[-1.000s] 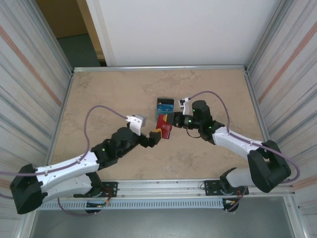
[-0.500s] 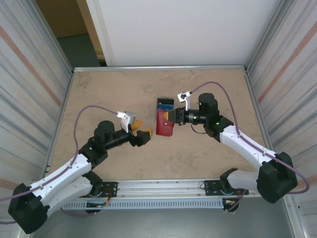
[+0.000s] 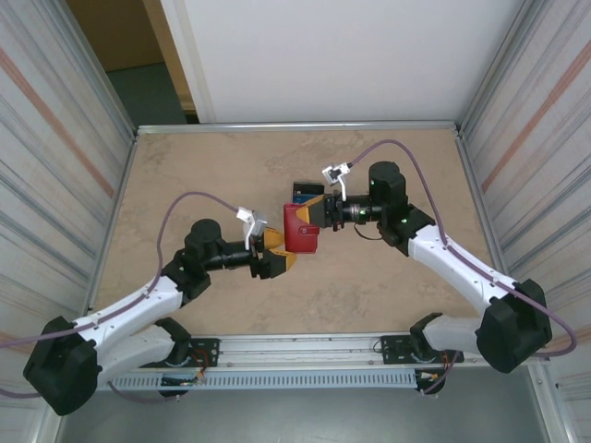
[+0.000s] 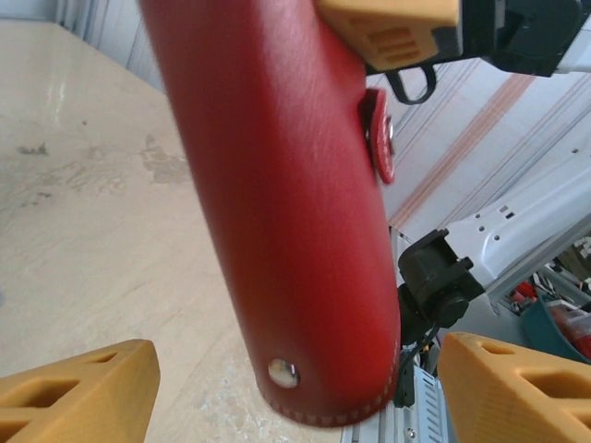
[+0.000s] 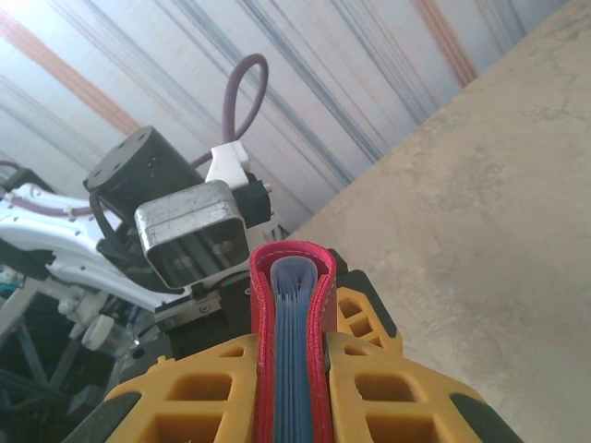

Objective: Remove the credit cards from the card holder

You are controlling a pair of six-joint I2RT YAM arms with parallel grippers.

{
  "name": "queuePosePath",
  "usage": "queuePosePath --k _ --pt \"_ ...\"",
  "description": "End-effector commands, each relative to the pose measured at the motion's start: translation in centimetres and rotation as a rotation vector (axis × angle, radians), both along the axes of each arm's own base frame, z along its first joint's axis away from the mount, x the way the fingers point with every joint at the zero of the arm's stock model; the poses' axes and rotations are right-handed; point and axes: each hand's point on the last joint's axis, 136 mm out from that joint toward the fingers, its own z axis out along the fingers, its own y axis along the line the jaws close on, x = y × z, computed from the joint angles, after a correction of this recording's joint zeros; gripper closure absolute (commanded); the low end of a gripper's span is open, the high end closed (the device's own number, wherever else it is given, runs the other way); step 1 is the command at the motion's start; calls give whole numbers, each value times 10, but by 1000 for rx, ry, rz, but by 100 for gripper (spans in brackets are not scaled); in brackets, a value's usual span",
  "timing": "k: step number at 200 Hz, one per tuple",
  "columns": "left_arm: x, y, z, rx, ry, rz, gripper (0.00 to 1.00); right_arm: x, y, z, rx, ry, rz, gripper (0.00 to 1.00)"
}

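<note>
We see the right claw [image 3: 317, 212] clamped on the red card holder [image 3: 300, 229]; the left claw [image 3: 279, 251] stands apart around its free end, seemingly without touching it.

A beige, stone-patterned tabletop [image 3: 203, 166] with a metal rim bears a small pile of blue and teal plastic cards [image 3: 303, 191] near its middle, slightly toward the far side.

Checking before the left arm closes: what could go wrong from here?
1. Right gripper pinches the red leather folding wallet shut, so the blue sleeves inside look trapped.
2. Open left gripper straddles the wallet's folded outside; closing may grab leather, not a card, and tug it loose.
</note>
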Motion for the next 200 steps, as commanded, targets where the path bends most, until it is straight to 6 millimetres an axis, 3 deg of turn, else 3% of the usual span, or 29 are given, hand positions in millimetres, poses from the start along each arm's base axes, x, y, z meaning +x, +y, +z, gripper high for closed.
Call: queuePosePath --k 1,73,133,200 --pt "-5 -4 31 -86 -72 -55 22 -10 7 17 28 -68 68 89" --pt "-11 -4 35 -108 -90 -84 40 -19 14 18 34 -86 101 89" --pt "-12 -3 31 -101 -79 -84 64 -22 17 19 36 -100 112 88" --pt "-14 -1 19 -78 -35 -80 49 -21 15 18 26 -110 91 89"
